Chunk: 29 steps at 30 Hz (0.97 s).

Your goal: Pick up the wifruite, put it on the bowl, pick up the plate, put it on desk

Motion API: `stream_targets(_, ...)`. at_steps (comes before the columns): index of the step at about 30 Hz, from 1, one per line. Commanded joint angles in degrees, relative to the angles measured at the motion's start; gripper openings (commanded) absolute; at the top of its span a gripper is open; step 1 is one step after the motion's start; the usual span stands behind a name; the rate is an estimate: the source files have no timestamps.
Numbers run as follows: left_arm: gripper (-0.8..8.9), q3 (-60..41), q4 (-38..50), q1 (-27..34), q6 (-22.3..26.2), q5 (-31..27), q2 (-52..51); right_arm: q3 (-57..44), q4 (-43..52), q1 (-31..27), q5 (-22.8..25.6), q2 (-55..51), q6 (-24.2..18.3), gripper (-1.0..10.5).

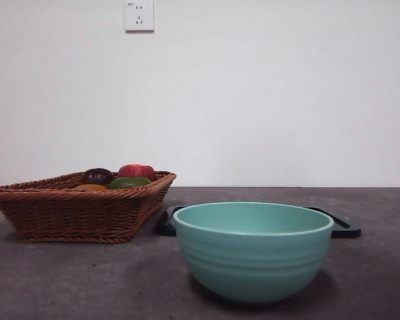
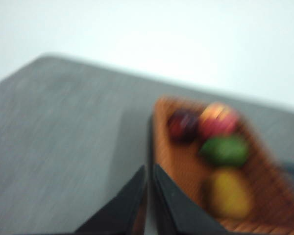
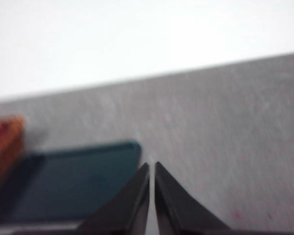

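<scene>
On grey desk (image 1: 387, 267), teal bowl (image 1: 253, 257), white wall (image 1: 267, 93)

Lab-like setup: bare white wall (image 1: 267, 100), socket (image 1: 139, 16).

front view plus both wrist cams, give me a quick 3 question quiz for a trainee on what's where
1. True or false: the bowl already holds a fruit.
2. Multiple choice: the fruits lie in A) the bowl, B) the wicker basket, C) loose on the desk.
3. Fill in: the dark plate lies on the desk ______ the bowl, as the front view shows it.

Key
1. False: nothing shows above its rim, and the wifruite lies in the basket beside the green fruit, the red fruit and the dark purple fruit.
2. B
3. behind

Left gripper and right gripper have jaws shut, holding nothing.
</scene>
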Motion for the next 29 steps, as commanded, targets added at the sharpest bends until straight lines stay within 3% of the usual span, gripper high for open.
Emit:
stream_targets(1, 0.18, 5.5, -1.9, -0.5, -4.7, 0.7, 1.1, 3.9, 0.2, 0.7, 0.0, -0.1, 7.5, 0.1)
stream_targets(6, 0.18, 15.5, -9.2, -0.8, -6.9, 5.9, 5.4, 11.3, -5.0, 1.2, -0.5, 2.1, 12.1, 0.1)
stream_targets(11, 0.18, 23.7, -16.1, -1.0, -7.2, 14.5, 10.0, 20.2, -16.7, 1.2, -4.3, 5.5, 11.6, 0.1)
stream_targets(17, 0.18, 28.3, -18.6, -2.1, -7.8, 16.8, 12.5, 28.2, -26.5, 1.2, -12.0, 10.5, 9.6, 0.1)
stream_targets(26, 0.18, 33.9, -22.1, -2.1, -7.1, 27.5, 18.9, 37.8, -33.8, 1.2, -16.0, 19.7, -1.4, 0.1)
stream_targets(29, 0.18, 35.7, -22.9, -2.1, -6.8, 30.1, 21.9, 40.0, -35.6, 1.2, -20.3, 23.1, -3.9, 0.1)
